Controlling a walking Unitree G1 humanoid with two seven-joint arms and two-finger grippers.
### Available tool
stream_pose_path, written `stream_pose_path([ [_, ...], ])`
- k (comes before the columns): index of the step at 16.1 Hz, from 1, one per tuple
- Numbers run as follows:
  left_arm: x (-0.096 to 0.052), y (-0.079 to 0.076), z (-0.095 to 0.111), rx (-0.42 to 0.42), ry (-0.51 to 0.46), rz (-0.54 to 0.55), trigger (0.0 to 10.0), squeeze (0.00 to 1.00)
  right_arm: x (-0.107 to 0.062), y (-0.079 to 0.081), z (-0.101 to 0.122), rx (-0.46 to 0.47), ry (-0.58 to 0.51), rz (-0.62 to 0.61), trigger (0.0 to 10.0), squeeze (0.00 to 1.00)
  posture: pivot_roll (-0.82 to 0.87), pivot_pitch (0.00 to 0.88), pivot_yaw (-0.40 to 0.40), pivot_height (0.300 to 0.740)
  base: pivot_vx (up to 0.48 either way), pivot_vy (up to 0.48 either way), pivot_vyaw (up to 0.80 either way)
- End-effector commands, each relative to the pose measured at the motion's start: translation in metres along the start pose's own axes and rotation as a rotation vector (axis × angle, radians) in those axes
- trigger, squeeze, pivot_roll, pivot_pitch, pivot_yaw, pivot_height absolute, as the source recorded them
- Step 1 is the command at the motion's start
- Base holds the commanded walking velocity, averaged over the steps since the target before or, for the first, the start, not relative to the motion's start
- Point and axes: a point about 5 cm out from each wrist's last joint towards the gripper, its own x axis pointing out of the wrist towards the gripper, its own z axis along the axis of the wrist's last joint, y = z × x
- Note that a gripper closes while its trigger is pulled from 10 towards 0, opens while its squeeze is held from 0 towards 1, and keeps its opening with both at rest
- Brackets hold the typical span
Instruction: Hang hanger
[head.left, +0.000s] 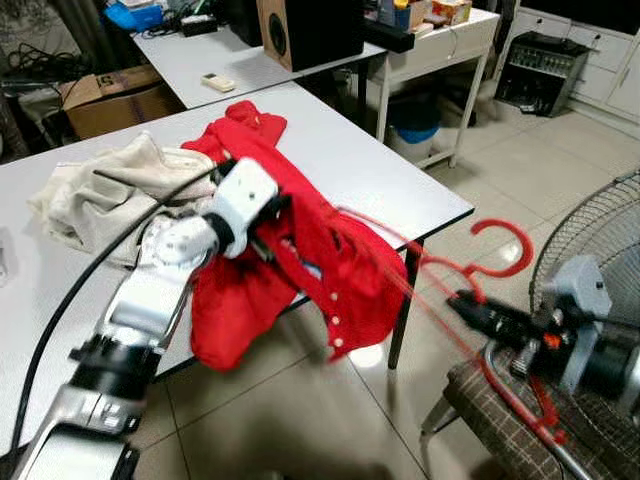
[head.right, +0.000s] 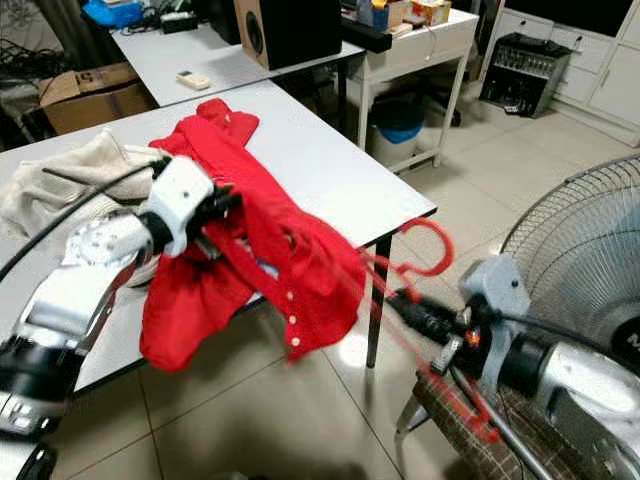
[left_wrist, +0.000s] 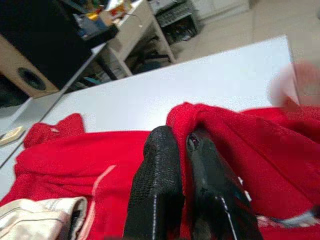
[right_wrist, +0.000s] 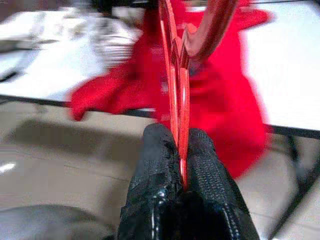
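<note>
**Shirt may slide off before the hanger goes in**

The left pincer (left_wrist: 182, 145) is clenched on a fold of the red shirt (head.left: 300, 270), which droops over the counter (head.left: 390, 170) edge. The right pincer (right_wrist: 181, 150) is clenched on the red hanger (head.left: 470, 275), held off the counter beside the shirt. A thin fold could slip free; the slim hanger could twist and snag the loose, limp cloth.

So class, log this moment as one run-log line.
left tool: shut on red shirt | right tool: shut on red hanger | hanger outside shirt | shirt on white table
</note>
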Motion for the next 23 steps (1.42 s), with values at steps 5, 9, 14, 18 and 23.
stream_pose_path([
  [5, 0.006, 0.022, 0.021, 0.009, -0.052, 0.081, 0.0, 0.00, 0.001, 0.009, -0.021, 0.025, 0.143, 0.039, 10.0, 0.00, -0.21, 0.031, 0.091, 0.740, 0.000, 0.000, 0.00],
  [9, 0.003, 0.019, 0.032, 0.044, -0.074, 0.020, 0.0, 0.00, 0.015, -0.016, -0.039, 0.052, 0.214, -0.177, 10.0, 0.00, -0.21, 0.029, 0.097, 0.740, 0.000, 0.000, 0.00],
  [14, 0.002, 0.022, 0.030, 0.061, -0.057, 0.027, 0.0, 0.00, 0.017, -0.019, -0.050, 0.055, 0.263, -0.176, 10.0, 0.00, -0.21, 0.030, 0.093, 0.740, 0.000, 0.000, 0.00],
  [18, 0.005, 0.016, 0.033, 0.066, -0.077, -0.004, 0.0, 0.00, 0.020, -0.011, -0.051, 0.051, 0.242, -0.083, 10.0, 0.00, -0.22, 0.029, 0.089, 0.740, 0.000, 0.000, 0.00],
  [23, -0.009, 0.042, 0.028, 0.092, -0.044, 0.076, 0.0, 0.00, -0.002, -0.087, -0.075, 0.031, 0.342, -0.485, 10.0, 0.00, -0.22, 0.026, 0.072, 0.740, 0.000, 0.000, 0.00],
])
